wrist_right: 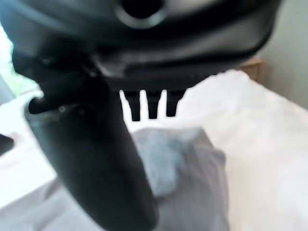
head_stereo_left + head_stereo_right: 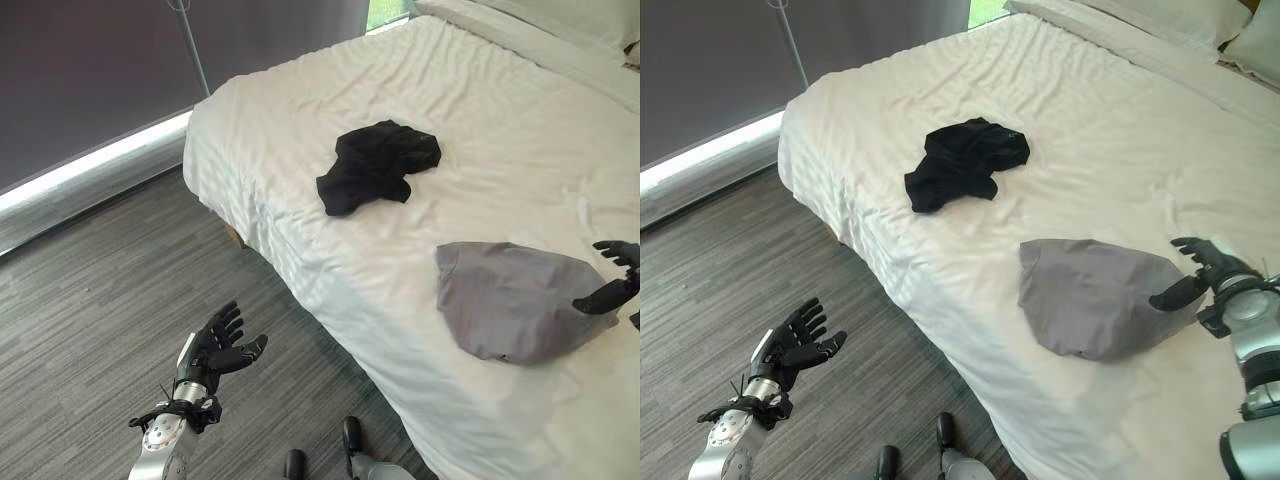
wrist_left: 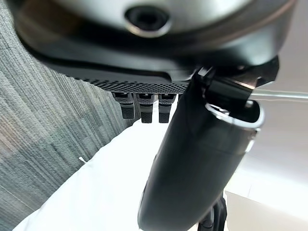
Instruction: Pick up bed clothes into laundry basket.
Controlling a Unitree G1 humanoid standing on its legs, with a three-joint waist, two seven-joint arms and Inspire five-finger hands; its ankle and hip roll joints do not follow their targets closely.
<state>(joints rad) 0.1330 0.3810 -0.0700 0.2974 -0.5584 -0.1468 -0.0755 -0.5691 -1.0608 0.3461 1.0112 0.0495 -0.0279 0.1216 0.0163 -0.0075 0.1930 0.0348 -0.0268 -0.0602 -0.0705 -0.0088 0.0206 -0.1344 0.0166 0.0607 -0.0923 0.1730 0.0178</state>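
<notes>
On the white bed (image 2: 480, 110), a crumpled black garment (image 2: 376, 163) lies at centre frame and a grey garment (image 2: 1095, 295) lower right, well apart. The right hand (image 2: 1202, 272) sits at the grey garment's right edge, fingers spread, grasping nothing. The left hand (image 2: 220, 347), lower left, hangs over grey floor (image 2: 90, 300), relaxed and empty

No text, label, brand, number or sign can be read in any of the views.
</notes>
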